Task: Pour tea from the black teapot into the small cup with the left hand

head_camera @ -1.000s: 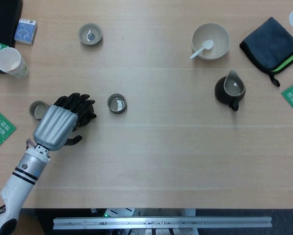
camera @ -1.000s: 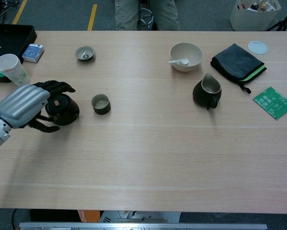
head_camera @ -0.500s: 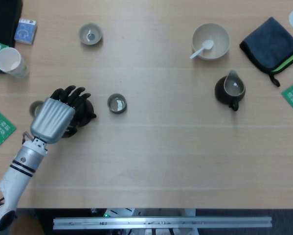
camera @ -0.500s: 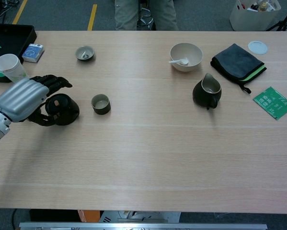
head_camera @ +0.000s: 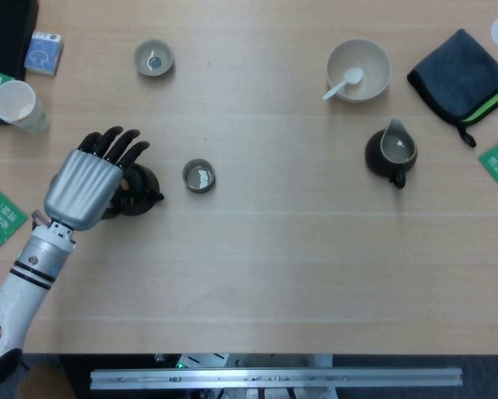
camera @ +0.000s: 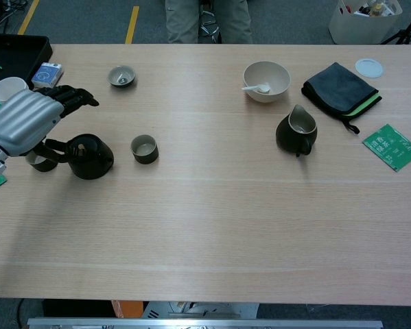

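The robot's left hand (head_camera: 84, 184), silver on the back with black fingers (head_camera: 115, 143), hangs above the left part of the light wooden table (head_camera: 282, 249). Its fingers are straight and a little spread, and they hold nothing. The chest view shows the hand (camera: 23, 120) raised over the table, with the thumb pointing down toward the handle of the round black teapot (camera: 89, 157); I cannot tell if the thumb touches it. The teapot (head_camera: 139, 188) stands upright on the table, just beside the hand, and in the head view the hand partly covers it. The small dark cup (head_camera: 199, 175) with a pale inside stands near the teapot, on the side away from the hand, and the two do not touch. In the chest view this cup (camera: 144, 148) shows a pale inside; what is in it I cannot tell.

Another small dark cup (camera: 40, 161) stands below the hand, mostly hidden. A white paper cup (head_camera: 17, 105) stands near the far left edge, next to a small blue box (head_camera: 43, 51). A shallow grey dish (head_camera: 154, 58) sits further back. On the right part there is a cream bowl (head_camera: 359, 70) with a white spoon (head_camera: 345, 81) in it, a dark pitcher (head_camera: 391, 152) with a spout, and a folded dark cloth (head_camera: 461, 73) with a green stripe. The right hand does not appear in either view.
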Controlling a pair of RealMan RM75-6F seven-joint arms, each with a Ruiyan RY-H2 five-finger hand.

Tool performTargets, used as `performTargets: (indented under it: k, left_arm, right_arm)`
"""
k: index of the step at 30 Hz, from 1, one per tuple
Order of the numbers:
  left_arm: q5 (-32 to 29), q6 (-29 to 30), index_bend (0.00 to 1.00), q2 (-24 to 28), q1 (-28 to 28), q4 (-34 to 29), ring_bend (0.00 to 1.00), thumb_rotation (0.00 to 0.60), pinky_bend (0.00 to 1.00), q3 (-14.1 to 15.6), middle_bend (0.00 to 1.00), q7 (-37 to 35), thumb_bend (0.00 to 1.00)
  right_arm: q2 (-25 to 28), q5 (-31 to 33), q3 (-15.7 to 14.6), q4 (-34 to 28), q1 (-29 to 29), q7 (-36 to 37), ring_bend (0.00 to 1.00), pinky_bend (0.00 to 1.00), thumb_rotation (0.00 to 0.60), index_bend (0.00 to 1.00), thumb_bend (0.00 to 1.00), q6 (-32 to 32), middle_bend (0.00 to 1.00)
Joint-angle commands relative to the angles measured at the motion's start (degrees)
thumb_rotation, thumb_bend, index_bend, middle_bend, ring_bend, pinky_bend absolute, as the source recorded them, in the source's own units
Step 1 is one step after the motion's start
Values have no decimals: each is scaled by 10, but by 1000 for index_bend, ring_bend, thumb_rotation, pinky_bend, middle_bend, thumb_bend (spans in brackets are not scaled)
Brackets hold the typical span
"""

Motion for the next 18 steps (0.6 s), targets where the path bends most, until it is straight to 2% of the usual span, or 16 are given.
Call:
performTargets:
  k: [1,8,18]
  left_arm:
    - [-5,-10,179,2,-9,-8,137,600,256,-5,166,8,113]
    - [-14,-15,184,-10,-27,-2,136,600,256,-20,168,9,113]
    - [-35,-33,207,-16,-37,6,146,600,262,-22,182,1,114]
  right_arm:
    - [-1,0,0,3,0,2,127,143,600,176,7,-1,198]
    - [-2,3,0,7,-2,6,127,143,600,177,7,-1,198]
    - [-3,7,0,11,-5,10,127,142,600,177,7,-2,198]
